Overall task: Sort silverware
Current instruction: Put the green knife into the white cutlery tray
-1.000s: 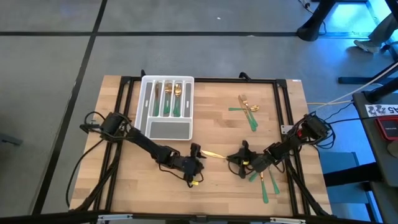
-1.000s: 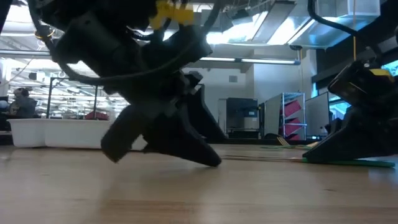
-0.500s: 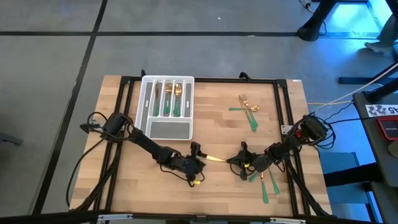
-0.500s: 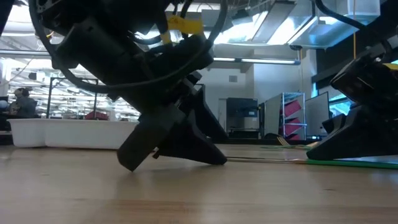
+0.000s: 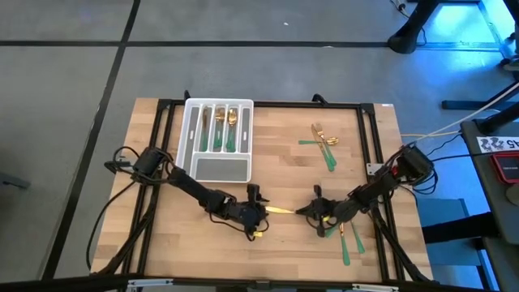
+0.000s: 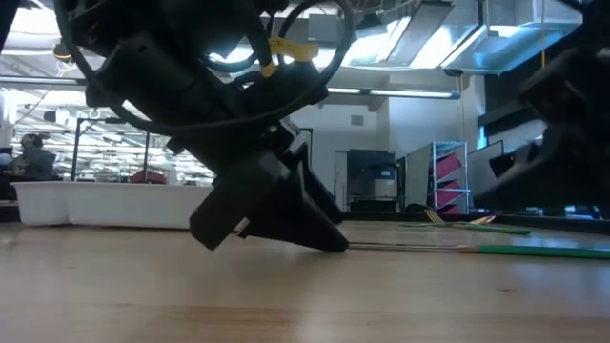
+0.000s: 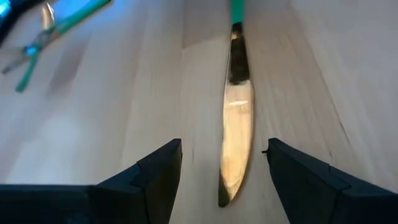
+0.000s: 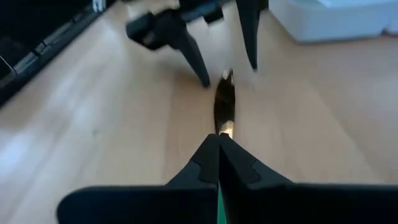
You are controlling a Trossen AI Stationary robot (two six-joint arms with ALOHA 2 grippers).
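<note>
**Silverware sorting — table contents at knife handover**

- Knife (image 7: 235, 134): gold blade, green handle, lying near the table's near-centre between the two grippers; blade tip points left, handle runs right.
- Right gripper (image 8: 219, 144): fingers pinched together over the knife's green handle end, raised a little above the tabletop, right of centre.
- Left gripper (image 7: 221, 163): fingers spread wide, one on each side of the blade tip, not touching it; tips down at the wood (image 5: 276, 162), left of centre.
- White tray (image 5: 195, 142): far left part of the table; three long far slots hold green-handled pieces with gold heads (image 5: 225, 128); the wide near compartment shows grey.
- Loose group, far right (image 5: 323, 143): several crossed gold-and-green pieces, well apart from both grippers.
- Loose group, near right (image 5: 350, 242): green handles lying just beside and partly under the right arm; count cannot be told.
- Background, low view: a large indoor room with shelving (image 6: 448, 176) beyond the table.
</note>
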